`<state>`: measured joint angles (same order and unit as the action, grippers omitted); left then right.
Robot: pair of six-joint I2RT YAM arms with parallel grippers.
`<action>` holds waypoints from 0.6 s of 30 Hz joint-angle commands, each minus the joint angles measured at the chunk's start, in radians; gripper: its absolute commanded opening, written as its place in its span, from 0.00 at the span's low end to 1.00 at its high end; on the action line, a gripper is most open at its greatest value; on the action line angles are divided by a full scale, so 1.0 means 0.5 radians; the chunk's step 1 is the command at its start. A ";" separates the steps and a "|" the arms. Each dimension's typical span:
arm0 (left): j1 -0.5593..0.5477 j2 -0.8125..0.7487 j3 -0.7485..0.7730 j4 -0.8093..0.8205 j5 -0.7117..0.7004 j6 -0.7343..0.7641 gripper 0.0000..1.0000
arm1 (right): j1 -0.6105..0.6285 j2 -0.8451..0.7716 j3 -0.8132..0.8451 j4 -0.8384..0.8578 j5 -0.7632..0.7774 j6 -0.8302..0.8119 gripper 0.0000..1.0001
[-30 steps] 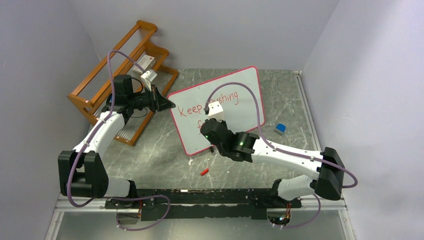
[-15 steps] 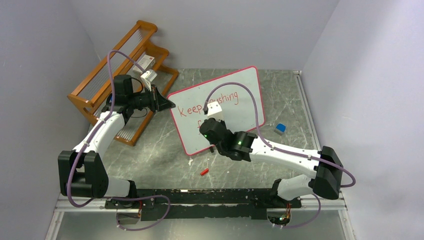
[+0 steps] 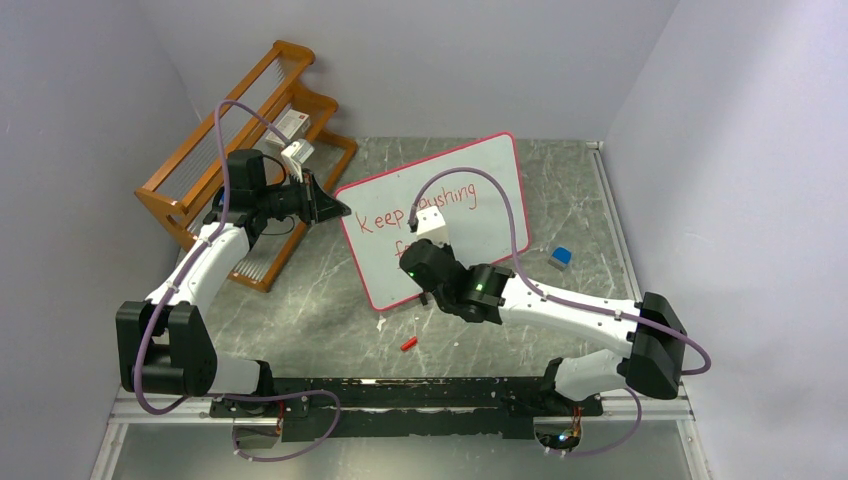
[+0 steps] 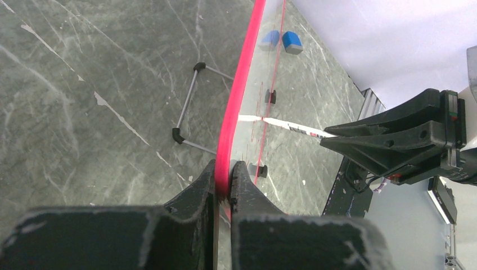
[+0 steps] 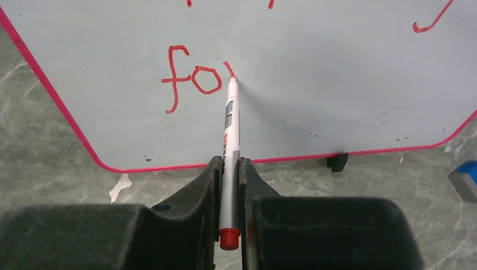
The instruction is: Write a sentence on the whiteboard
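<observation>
Left claw (image 4: 224, 170) pinches whiteboard (image 3: 492, 225) rim, right claw (image 5: 230, 164) grips a marker (image 5: 230, 126), over grey veined table (image 3: 310, 300), pale walls (image 3: 450, 60).

Glossy smooth whiteboard (image 5: 337, 84), veined stone-look table (image 3: 300, 300)

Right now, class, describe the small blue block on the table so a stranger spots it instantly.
Start at the whiteboard standing mid-table. In the top view, look just off its lower right corner, on the grey table. The blue block lies there alone: the only blue thing, grey underneath.
</observation>
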<state>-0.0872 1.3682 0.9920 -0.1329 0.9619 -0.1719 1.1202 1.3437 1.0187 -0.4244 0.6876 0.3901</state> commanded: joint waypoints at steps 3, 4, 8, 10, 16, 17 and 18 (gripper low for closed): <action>-0.040 0.074 -0.020 -0.131 -0.268 0.225 0.05 | -0.016 -0.009 -0.058 -0.035 -0.023 0.065 0.00; -0.040 0.074 -0.019 -0.132 -0.270 0.227 0.05 | -0.015 -0.007 -0.059 -0.032 -0.030 0.066 0.00; -0.041 0.072 -0.020 -0.136 -0.273 0.227 0.05 | -0.016 0.003 -0.057 -0.036 -0.049 0.070 0.00; -0.040 0.069 -0.021 -0.136 -0.272 0.227 0.05 | -0.016 0.006 -0.059 -0.039 -0.059 0.071 0.00; -0.040 0.072 -0.018 -0.135 -0.273 0.229 0.05 | -0.014 0.010 -0.051 -0.048 -0.068 0.070 0.00; -0.040 0.072 -0.018 -0.136 -0.273 0.230 0.05 | -0.015 0.012 -0.047 -0.049 -0.074 0.066 0.00; -0.040 0.075 -0.017 -0.139 -0.273 0.230 0.05 | -0.016 0.015 -0.044 -0.057 -0.080 0.065 0.00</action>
<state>-0.0872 1.3701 0.9920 -0.1326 0.9607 -0.1719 1.1202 1.3434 1.0058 -0.4385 0.6762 0.4057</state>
